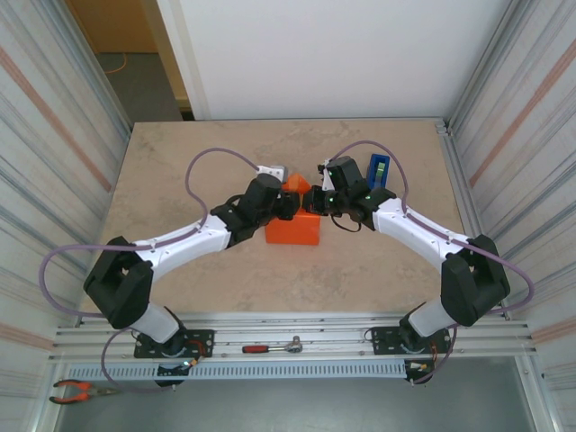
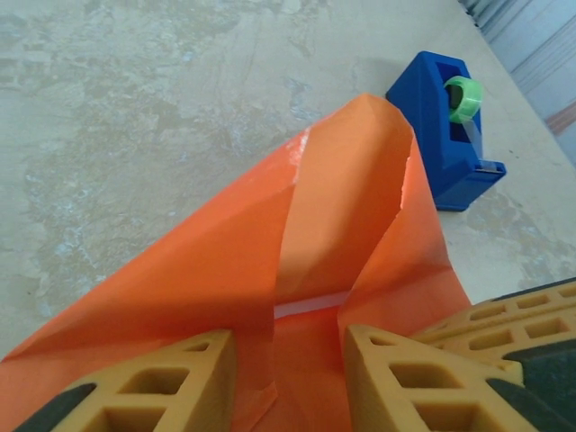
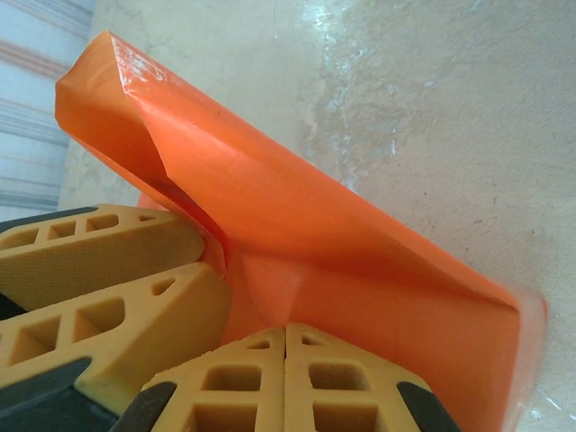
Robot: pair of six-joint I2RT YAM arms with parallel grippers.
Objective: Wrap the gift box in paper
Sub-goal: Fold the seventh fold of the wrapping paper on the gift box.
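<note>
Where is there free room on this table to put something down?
Free: the table's far left corner, beyond the left arm, and the near strip between the gift box and the front rail. Crowded: the middle, where the left gripper and right gripper meet at the paper, with the blue tape dispenser close by.

Robot test cell, laboratory type. Stone-patterned tabletop [image 1: 180, 279], enclosed left and right by striped side walls [image 1: 54, 135], with a white panel [image 1: 315, 54] behind the far edge. Aluminium rails [image 1: 315, 333] along the near edge carry the bolted bases of the left arm [image 1: 180, 243] and right arm [image 1: 423, 232], trailing purple cables [image 1: 211, 155]. Ratchet wrench [image 1: 273, 346] and orange-handled pliers [image 1: 76, 390] lie by the rails.
</note>
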